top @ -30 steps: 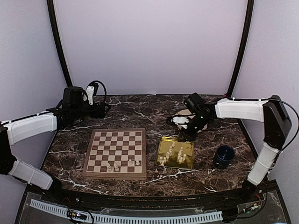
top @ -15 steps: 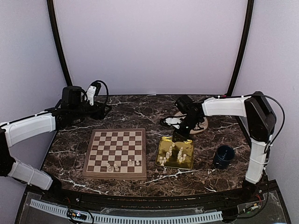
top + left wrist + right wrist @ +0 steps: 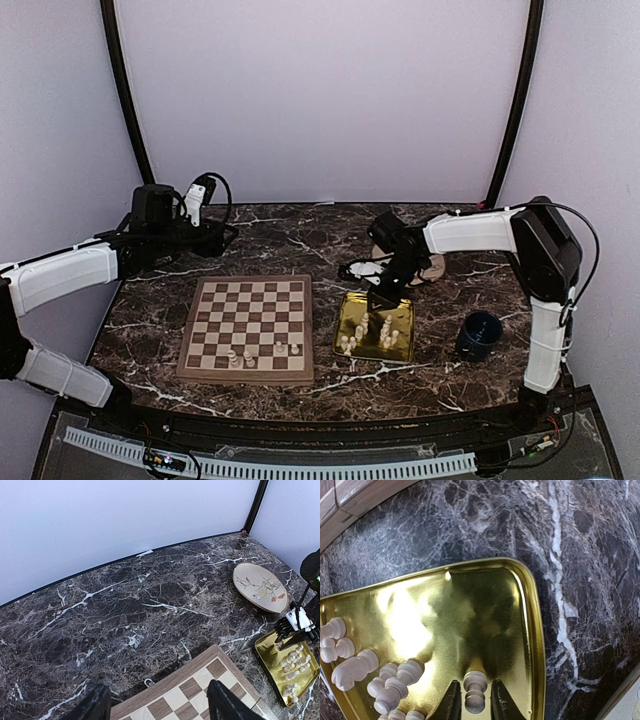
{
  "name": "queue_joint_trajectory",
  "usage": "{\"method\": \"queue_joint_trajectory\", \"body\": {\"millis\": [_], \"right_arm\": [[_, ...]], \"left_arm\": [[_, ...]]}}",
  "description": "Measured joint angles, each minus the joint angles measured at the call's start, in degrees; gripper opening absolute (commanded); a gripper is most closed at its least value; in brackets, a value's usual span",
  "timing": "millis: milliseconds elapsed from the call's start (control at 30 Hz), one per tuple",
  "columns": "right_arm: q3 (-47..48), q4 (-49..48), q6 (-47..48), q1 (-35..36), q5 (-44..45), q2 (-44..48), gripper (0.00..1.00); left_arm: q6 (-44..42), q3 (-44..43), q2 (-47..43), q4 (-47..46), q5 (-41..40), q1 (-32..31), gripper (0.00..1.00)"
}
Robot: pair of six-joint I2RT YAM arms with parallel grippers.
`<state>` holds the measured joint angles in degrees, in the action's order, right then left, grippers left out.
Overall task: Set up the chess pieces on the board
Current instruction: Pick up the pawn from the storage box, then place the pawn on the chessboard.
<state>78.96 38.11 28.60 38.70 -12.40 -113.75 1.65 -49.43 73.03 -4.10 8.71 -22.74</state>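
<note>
right fingers (image 3: 451, 702) are straddling a pawn (image 3: 474, 695) standing in the gold tray (image 3: 470, 610), narrow, ready to grab it; left fingers (image 3: 97, 707) are idling wide, empty.

A dark marble bench (image 3: 300, 240) with white veins carries three things on its right half. A shiny gold rectangular tray (image 3: 350, 312) lies flat with a raised rim and rounded corners, its bare metal throwing back bright glare. Right of it, apart, stands a dark blue cup (image 3: 479, 335) — upright, mouth up. Beyond the tray, towards the far edge, rests a round tan plate (image 3: 260, 587) painted with thin stems and red marks. Pale lilac walls close the scene — black poles (image 3: 123, 95) rise at the far corners.
</note>
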Motion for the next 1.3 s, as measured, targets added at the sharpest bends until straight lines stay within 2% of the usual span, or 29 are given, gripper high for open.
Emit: {"method": "queue_joint_trajectory", "body": {"millis": [133,367,667,867,1067,1300], "right_arm": [[0.24,0.79,-0.24,0.00,0.02,-0.07,0.10],[1.51,2.34,-0.37,0.00,-1.33,-0.04,0.07],[6.99,5.79,-0.22,-1.57,-8.50,-0.04,0.07],[12.31,8.50,-0.15,-0.92,-7.78,-0.28,0.08],[22.23,9.88,0.39,6.14,-3.48,-3.06,0.08],[33.99,12.61,1.81,16.41,1.03,-12.52,0.09]], "left_arm": [[0.02,0.00,0.00,0.02,0.00,0.00,0.68],[0.04,0.00,0.00,0.37,0.33,0.00,0.68],[0.09,-0.02,0.00,0.96,1.75,0.00,0.68],[0.09,-0.02,0.00,0.98,2.25,0.00,0.67],[0.72,-0.17,-0.24,1.73,-0.15,0.00,0.65],[1.36,-0.31,-3.74,3.04,-5.18,0.02,0.65]]}}
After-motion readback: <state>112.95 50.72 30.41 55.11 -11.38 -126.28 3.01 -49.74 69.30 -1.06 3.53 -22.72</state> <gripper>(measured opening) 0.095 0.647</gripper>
